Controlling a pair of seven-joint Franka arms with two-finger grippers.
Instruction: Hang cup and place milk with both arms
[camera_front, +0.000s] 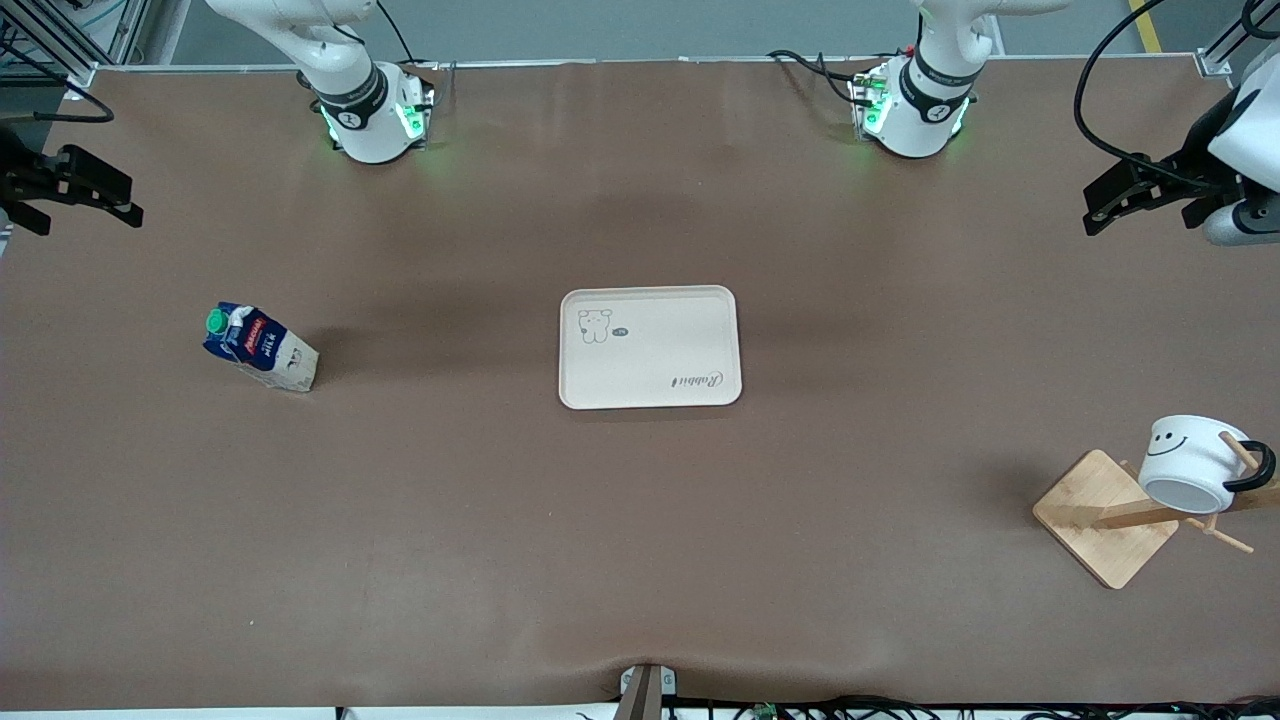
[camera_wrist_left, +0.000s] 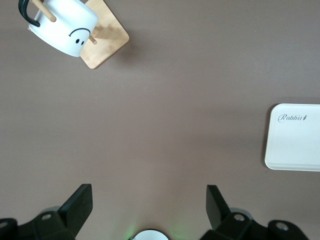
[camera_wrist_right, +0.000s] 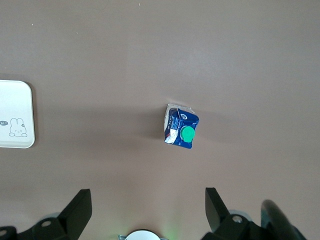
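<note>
White smiley mug (camera_front: 1192, 463) hangs on bamboo peg rack (camera_front: 1110, 516); blue-white milk carton (camera_front: 261, 346) stands on brown counter (camera_front: 640, 560). Left tool (camera_front: 1135, 196) and right tool (camera_front: 75, 186) both spread, empty.

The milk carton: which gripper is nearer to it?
Right. The right gripper hangs open above the milk carton's end of the table; the left gripper is open at the other end, near the cup.

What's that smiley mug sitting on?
The cup hangs by its black handle on a peg of a wooden rack, tilted over the rack's square base. The peg's part inside the handle is hidden.
</note>
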